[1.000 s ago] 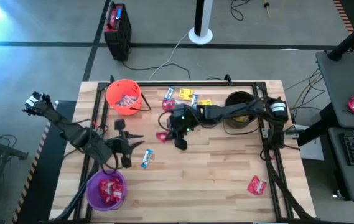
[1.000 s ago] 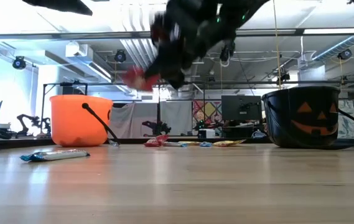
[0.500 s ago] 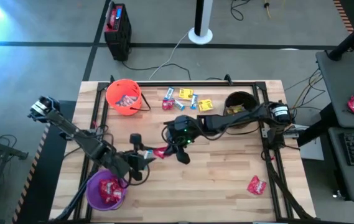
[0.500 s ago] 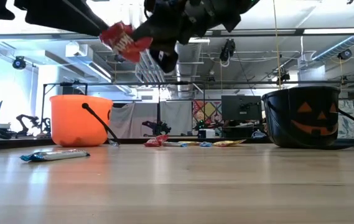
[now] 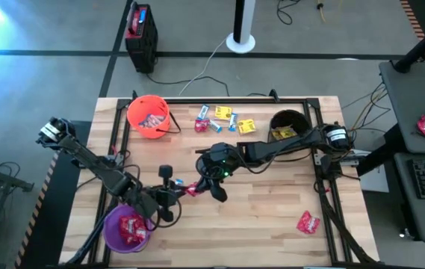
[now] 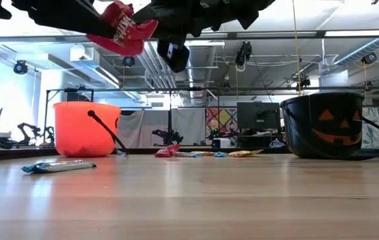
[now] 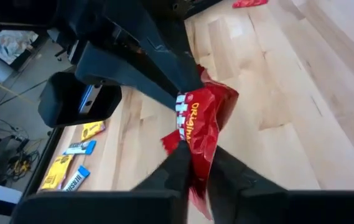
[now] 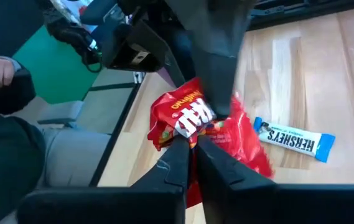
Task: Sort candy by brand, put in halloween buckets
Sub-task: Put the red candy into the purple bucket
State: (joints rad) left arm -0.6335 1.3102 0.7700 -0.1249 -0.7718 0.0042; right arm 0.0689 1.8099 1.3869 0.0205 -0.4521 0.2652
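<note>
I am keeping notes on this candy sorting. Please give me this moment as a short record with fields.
held item: one red candy packet, pinched from both sides above the table
left gripper: shut on the packet
right gripper: shut on the same packet
purple bucket: beside the left gripper, red packets inside
orange bucket: far left of the table, candy inside
black bucket: far right of the table, yellow packets inside
loose candy: blue-and-white bar near the orange bucket; red packet at the near right
</note>
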